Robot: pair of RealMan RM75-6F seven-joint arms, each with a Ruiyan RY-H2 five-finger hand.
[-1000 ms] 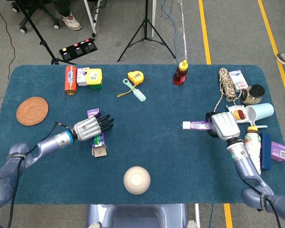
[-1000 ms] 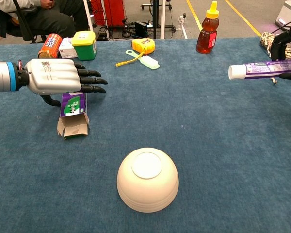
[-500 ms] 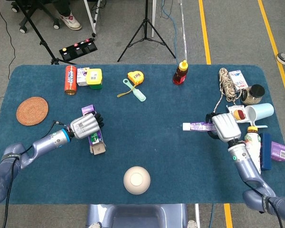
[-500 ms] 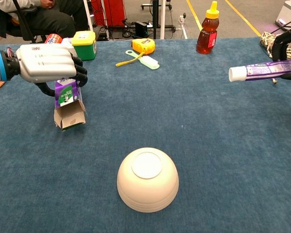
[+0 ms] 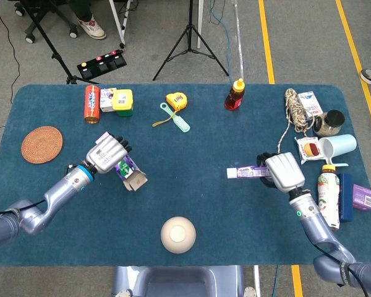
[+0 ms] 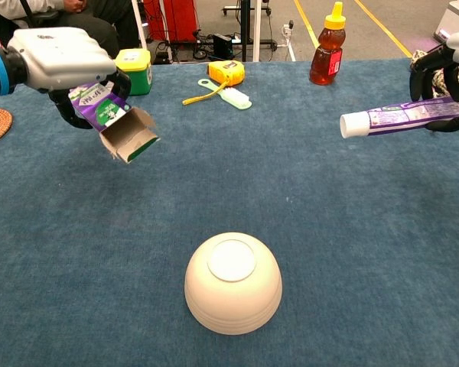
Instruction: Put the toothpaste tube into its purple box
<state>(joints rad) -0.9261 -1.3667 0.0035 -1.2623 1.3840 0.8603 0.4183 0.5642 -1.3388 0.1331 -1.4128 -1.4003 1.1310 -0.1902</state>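
Left hand (image 6: 57, 57) at upper left of the chest view, fingers wrapped round the purple box (image 6: 113, 122), holding it clear of the blue table (image 5: 198, 148) with the open flap end tipped down and toward frame centre. Right hand (image 5: 283, 173) at right of the head view, closed on the toothpaste tube (image 6: 402, 118), tube roughly level, white cap pointing left toward the box. Box and tube well apart, white bowl (image 6: 232, 281) upside down at lower centre, between and below them.

Risks, as judgement: cap catching on a loose flap instead of entering, since the box mouth points downward rather than squarely at the tube; thin card crushing under a tight grip and narrowing the opening; tube slipping in the fingers if pushed against resistance. Neither hand loose or spread; both fully occupied.
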